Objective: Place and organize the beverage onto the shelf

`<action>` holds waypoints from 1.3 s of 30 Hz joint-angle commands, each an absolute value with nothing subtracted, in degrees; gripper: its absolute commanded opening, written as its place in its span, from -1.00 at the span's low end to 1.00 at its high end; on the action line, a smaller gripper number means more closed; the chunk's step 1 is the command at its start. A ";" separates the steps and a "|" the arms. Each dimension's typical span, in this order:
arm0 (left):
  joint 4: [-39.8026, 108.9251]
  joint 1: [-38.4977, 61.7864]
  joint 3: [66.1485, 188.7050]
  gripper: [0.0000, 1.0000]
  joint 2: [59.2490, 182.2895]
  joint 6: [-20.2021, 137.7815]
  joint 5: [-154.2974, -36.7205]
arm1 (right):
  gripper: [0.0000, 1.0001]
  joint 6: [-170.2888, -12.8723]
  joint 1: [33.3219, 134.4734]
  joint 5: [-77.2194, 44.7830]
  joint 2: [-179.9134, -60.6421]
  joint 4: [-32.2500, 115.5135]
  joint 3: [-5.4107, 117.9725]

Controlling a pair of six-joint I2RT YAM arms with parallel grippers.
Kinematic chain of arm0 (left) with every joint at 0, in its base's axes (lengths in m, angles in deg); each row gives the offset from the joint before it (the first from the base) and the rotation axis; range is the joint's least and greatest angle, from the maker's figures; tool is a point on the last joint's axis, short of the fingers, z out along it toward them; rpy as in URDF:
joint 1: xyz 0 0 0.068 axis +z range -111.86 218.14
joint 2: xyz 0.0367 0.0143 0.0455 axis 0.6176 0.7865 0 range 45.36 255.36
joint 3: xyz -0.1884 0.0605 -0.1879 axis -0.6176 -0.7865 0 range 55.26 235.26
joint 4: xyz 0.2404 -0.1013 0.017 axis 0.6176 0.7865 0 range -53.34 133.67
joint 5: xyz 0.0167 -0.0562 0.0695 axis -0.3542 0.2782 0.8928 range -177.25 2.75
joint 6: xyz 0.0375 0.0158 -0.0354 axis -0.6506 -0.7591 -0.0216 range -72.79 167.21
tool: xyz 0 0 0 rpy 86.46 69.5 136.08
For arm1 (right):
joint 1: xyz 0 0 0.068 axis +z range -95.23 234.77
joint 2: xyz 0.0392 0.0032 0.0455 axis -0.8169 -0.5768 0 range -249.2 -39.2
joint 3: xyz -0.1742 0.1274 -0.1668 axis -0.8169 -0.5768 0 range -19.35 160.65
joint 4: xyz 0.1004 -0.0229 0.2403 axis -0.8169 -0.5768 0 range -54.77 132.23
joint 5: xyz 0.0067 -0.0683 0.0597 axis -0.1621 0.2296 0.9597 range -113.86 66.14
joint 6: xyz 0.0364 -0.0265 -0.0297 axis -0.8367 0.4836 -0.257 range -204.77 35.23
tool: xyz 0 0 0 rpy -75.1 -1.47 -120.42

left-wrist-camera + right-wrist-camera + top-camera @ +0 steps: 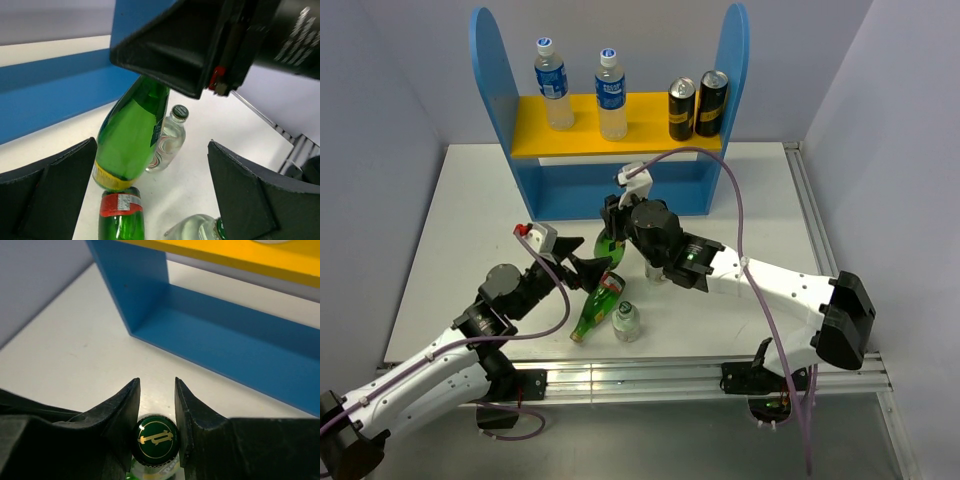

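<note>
Beverage bottles (551,82) with blue labels stand on the yellow board (645,130) of the shelf (490,70), left of two cans (681,108). On the table (470,250) in front, the left end effector (582,258) gapes wide open just beside a lying green bottle (596,312) and a short clear bottle (627,322). The right end effector (156,390) is clamped on a second green bottle (156,439) at its cap.

Glossy green glass bottle (131,135), matt black plastic right claw (156,386)

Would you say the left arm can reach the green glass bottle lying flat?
Probably yes: the open left gripper hovers by the lying bottle, nothing between; the right gripper holds the other green bottle.
</note>
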State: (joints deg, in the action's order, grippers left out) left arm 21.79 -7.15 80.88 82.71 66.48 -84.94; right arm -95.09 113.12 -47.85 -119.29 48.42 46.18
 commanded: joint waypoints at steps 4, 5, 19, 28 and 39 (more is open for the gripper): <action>18.12 -7.03 79.96 0.99 79.82 66.19 -77.95 | -1.00 -92.42 110.58 -51.45 -120.49 57.78 51.13; 18.29 -6.94 79.61 0.99 78.69 66.28 -77.06 | -1.00 -92.06 110.23 -52.15 -121.02 58.48 51.40; 19.70 -7.03 74.15 0.99 69.97 66.19 -68.79 | -1.00 -83.54 106.01 -62.35 -136.31 70.26 57.72; 19.96 -6.94 73.98 0.98 69.71 66.28 -68.61 | -1.00 -81.51 103.20 -64.55 -146.94 73.17 68.78; 20.67 -6.94 73.80 0.97 68.22 66.63 -68.26 | -1.00 -87.49 102.14 -63.24 -160.03 69.74 83.47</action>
State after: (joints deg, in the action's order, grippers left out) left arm 21.59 -7.15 74.17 69.22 66.43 -68.94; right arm -84.56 102.34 -62.47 -160.14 62.06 76.52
